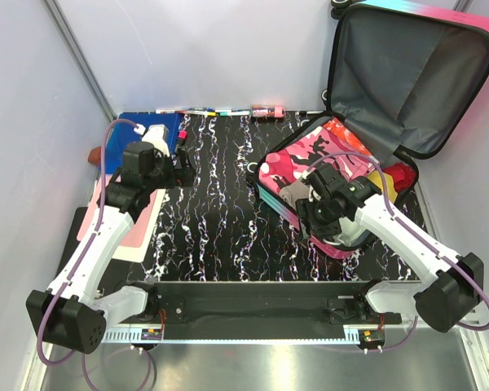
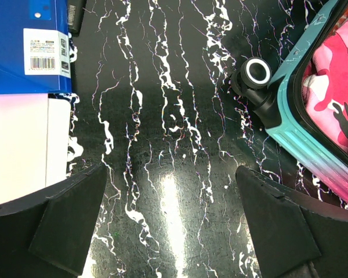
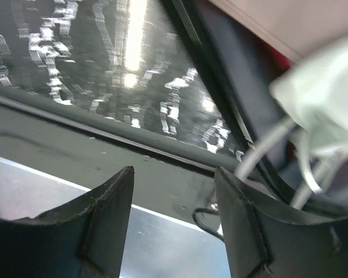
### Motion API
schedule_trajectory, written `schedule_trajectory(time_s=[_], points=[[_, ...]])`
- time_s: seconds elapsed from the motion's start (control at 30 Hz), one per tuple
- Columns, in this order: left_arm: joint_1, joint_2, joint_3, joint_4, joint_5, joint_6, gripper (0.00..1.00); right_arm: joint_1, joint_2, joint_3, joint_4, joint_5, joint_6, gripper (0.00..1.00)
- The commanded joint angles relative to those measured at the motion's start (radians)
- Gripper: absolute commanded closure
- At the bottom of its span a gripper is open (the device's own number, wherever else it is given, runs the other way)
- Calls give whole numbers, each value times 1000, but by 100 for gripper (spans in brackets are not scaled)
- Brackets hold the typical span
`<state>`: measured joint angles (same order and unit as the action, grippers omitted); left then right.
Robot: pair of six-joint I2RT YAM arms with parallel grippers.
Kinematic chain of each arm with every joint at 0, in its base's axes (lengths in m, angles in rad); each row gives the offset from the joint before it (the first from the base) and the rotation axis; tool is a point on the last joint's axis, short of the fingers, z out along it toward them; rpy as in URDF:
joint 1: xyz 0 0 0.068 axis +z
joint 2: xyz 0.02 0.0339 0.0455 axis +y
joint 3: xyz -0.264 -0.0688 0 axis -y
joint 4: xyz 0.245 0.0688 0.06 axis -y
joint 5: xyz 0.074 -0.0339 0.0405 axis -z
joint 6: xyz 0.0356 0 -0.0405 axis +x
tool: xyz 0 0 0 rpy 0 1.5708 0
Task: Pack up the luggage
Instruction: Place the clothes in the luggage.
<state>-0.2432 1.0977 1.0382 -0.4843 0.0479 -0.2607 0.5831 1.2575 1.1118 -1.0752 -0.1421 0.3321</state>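
Left end effector (image 2: 171,174) is hanging released, my two fingers (image 2: 69,220) spread wide with nothing between them, well above the black marbled counter (image 2: 180,87). To its left a blue folder (image 2: 23,40) is lying flat, with a white sheet (image 2: 23,150) lying just beside it on the near side. To its right the luggage (image 1: 399,73) is sitting open at the counter's far right corner. Its lid is leaning upright and showing grey lining. Its base is lying flat, with a black wheel (image 2: 258,71) poking out at the teal corner nearest my left wrist. A pink camouflage cloth (image 1: 297,167) is filling much of the base, and something red (image 1: 401,175) and something yellow (image 1: 375,181) are showing by the hinge. My right end effector (image 3: 174,174) is hovering over the near rim of the base, also released, fingers parted and gripping nothing. On the luggage side of that rim a pale thing (image 3: 319,104) with white cords is showing, too blurred for me to name. A row of pens (image 1: 200,112) is lying along the counter's back edge.
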Motion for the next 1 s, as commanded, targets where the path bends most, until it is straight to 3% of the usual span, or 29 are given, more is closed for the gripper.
schedule_trajectory(time_s=[0.0, 0.07, 0.53, 0.97], points=[[-4, -9, -3, 35, 18, -6, 1, 6, 14, 25, -92, 137, 47, 36], [-5, -12, -3, 35, 18, -6, 1, 7, 26, 34, -124, 252, 70, 35], [-4, -27, -3, 35, 12, -5, 1, -9, 117, 114, -112, 581, 96, 28], [-4, -35, -1, 35, 4, -2, 1, -218, 100, 45, 38, 546, -36, 27]])
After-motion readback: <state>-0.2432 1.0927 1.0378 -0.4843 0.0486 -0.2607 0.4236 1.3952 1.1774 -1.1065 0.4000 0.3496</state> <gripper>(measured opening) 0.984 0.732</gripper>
